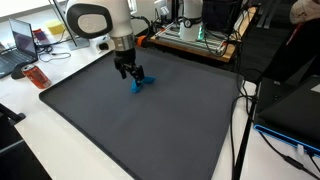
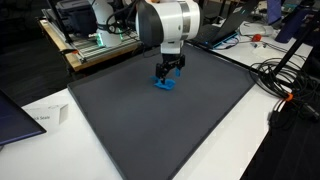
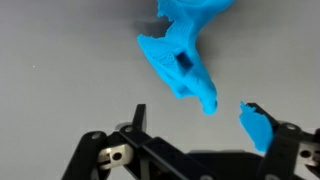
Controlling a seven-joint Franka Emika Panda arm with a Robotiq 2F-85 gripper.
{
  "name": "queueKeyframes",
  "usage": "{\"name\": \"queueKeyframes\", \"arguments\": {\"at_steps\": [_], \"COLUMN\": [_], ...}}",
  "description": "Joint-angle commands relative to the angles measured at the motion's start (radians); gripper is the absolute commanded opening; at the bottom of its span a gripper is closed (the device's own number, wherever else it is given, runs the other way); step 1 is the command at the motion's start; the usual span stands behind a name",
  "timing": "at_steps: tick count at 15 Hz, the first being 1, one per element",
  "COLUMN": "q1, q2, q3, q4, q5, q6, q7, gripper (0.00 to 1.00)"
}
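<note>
**Exterior view.** We locate the pincer low over the dark mat that covers the tabletop. The blue plastic piece lies on the mat directly beneath the fingertips, extending slightly toward the mat's middle. We read the fingers as spread apart, with nothing clamped.

**Exterior view, opposite side.** The pincer hangs vertically and the blue plastic piece lies flat at its foot. Contact between fingertip and piece cannot be resolved at this size.

**Wrist view.** The pincer is open, its two fingers entering from the bottom edge. The blue plastic piece lies ahead of the gap. Its long axis slants from the upper edge down toward the right-hand finger in this picture, and its lower end reaches in between the fingertips. A further blue fragment sits at that finger; we cannot tell whether it belongs to the piece. We judge the axis oblique to the closing line, not square across it.
</note>
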Motion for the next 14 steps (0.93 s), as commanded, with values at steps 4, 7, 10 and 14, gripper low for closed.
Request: {"name": "queueKeyframes", "arguments": {"at_steps": [4, 7, 10, 14], "q1": [-0.015, -0.021, -0.024, -0.035], "q2": [0.105, 0.115, 0.128, 0.107], "q3": [0.011, 0.046, 0.071, 0.127], "q4": [0.131, 0.131, 0.133, 0.109], "q5": [-0.068, -0.134, -0.172, -0.237], "q6": [0.048, 0.043, 0.047, 0.033], "q7": [0.044, 0.043, 0.038, 0.04], "gripper": [1.0, 0.87, 0.61, 0.32]}}
